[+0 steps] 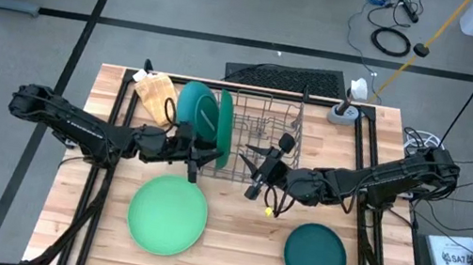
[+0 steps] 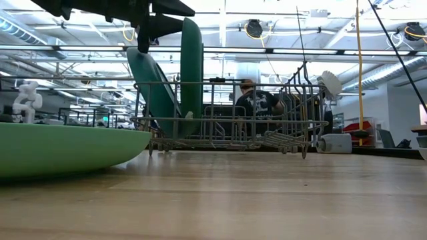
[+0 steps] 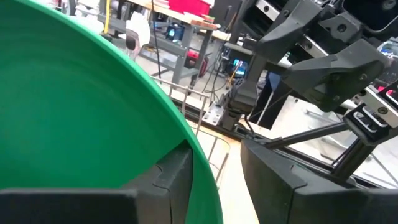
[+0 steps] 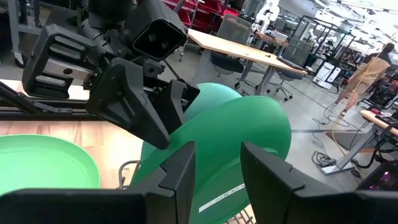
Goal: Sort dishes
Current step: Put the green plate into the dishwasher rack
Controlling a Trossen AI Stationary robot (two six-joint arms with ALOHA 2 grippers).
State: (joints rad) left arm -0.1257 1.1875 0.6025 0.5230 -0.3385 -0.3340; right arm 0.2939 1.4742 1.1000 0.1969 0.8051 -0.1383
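A dark green plate (image 1: 223, 128) stands on edge at the left end of the grey wire rack (image 1: 265, 142). A teal plate (image 1: 194, 107) leans beside it on its left. My left gripper (image 1: 197, 157) is open at the dark green plate's upper rim (image 3: 202, 168), one finger on each side of it. My right gripper (image 1: 256, 176) is open and empty at the rack's near side, pointing at the plates (image 4: 249, 140). A light green plate (image 1: 167, 215) and a dark teal plate (image 1: 315, 256) lie flat on the table. My left gripper has its fingers astride the dark green plate's rim (image 3: 202, 168), coming level from the table's left. One finger (image 3: 168, 180) lies close against the plate's face; I cannot tell whether it touches. The plate stands upright in the rack.
A tan waffle-textured lump (image 1: 155, 91) lies at the far left, beside the teal plate. A grey stand (image 1: 344, 112) sits at the far right corner. The rack's right part holds no plates. A person (image 2: 257, 107) is in the room beyond the table.
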